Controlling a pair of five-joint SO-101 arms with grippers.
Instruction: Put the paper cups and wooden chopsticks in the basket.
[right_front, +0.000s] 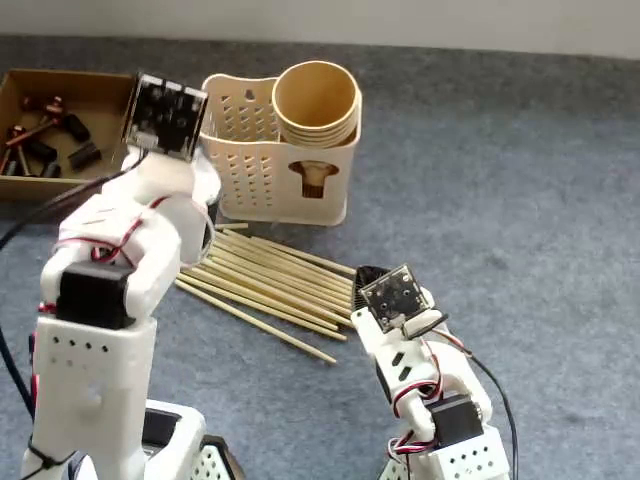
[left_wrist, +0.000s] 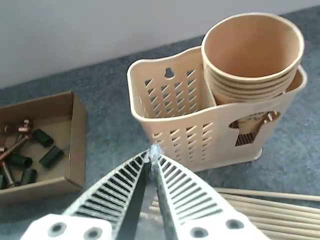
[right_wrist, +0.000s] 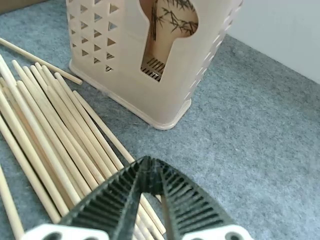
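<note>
High view, grey counter (right_front: 530, 180): one cream plastic basket (right_front: 245, 165), two compartments, standing upright just beyond the left gripper (left_wrist: 154, 151). Left gripper: jaws pressed together, nothing between them, tips aimed at the perforated wall of the basket's nearer compartment, apart from it. Paper cups (right_front: 316, 100): one nested stack, upright, mouth up, seated in the basket compartment farther from the left gripper, behind the wall with the utensil-shaped cut-out; the rims rise above the basket's edge. Wooden chopsticks (right_front: 275, 285): a loose bundle lying flat on the counter, roughly parallel, spread from the foot of the basket to directly beneath the right gripper (right_wrist: 148, 162). Right gripper: jaws closed tip to tip, holding nothing, poised low over the near end of the bundle; whether the tips touch a stick cannot be told. Basket stands ahead of the right gripper, past the chopsticks. Cardboard box (right_front: 60, 78): open-topped, beside the left gripper on the side away from the basket, containing small dark and copper-coloured parts (right_front: 45, 140).
</note>
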